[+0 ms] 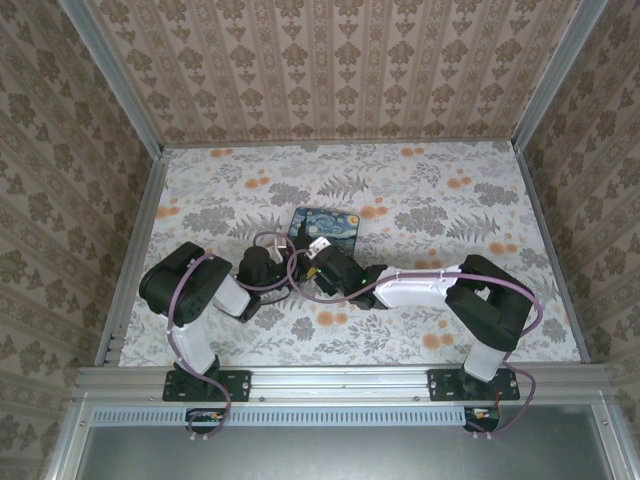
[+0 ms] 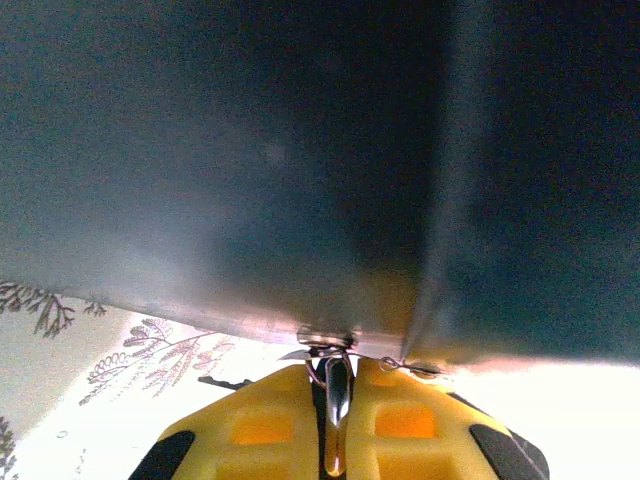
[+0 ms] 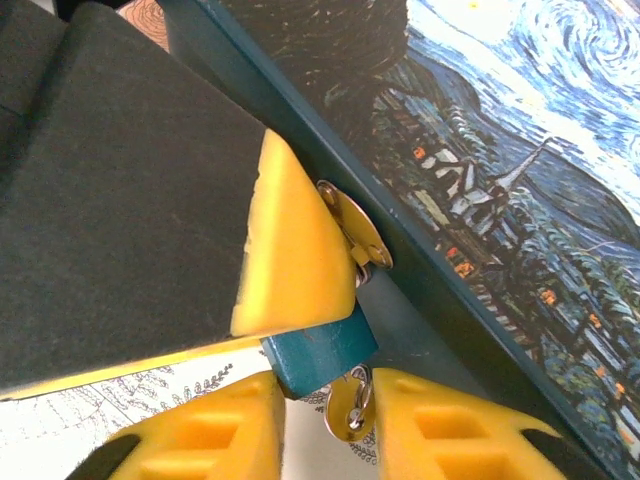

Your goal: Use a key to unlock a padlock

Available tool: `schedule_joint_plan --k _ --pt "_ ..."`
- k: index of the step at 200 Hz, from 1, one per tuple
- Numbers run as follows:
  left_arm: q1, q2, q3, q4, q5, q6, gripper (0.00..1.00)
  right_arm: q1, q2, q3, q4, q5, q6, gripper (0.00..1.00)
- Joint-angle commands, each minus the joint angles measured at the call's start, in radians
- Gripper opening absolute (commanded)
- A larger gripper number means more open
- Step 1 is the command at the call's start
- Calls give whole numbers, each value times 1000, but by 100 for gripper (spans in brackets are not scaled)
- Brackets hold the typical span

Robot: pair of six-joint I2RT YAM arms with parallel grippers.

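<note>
— What is the right wrist camera giving, nearest first?

— The right gripper is flanking the key, just off the box's side wall. One yellow finger is touching the key's round head and a sliver of gap is showing at the other, so whether it is gripping cannot be told.

— And beyond it?

— The padlock is sitting at the hasp plate on that wall. Its long axis is tilting away from the box, with the key end pointing at the right gripper.

— And the left wrist camera?

— The left gripper is clenching the padlock's thin metal top, hard against the box's dark wall.
</note>
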Motion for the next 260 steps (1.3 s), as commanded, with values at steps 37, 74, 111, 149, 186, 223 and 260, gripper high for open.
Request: schedule_joint_plan --k 37,74,111,149,186,223,260 --pt "-7 -19 -13 29 38 13 0 -41 0 -2 12 -48 32 4" --pt "-5 -11 -15 28 35 27 0 -101 -84 -75 93 -274 139 3" --pt "-4 19 -16 27 32 56 0 -162 -229 -225 249 -421 340 59" --pt "-5 44 -22 18 34 107 11 -173 -253 -338 411 -467 535 61" --pt "-7 -6 -33 -54 32 174 38 -174 -173 -353 520 -497 645 61" --pt "-7 -161 -36 -235 20 249 53 -196 -103 -332 570 -495 680 61" --pt "-5 -445 3 -659 -40 407 65 -257 -85 -301 570 -495 672 60"
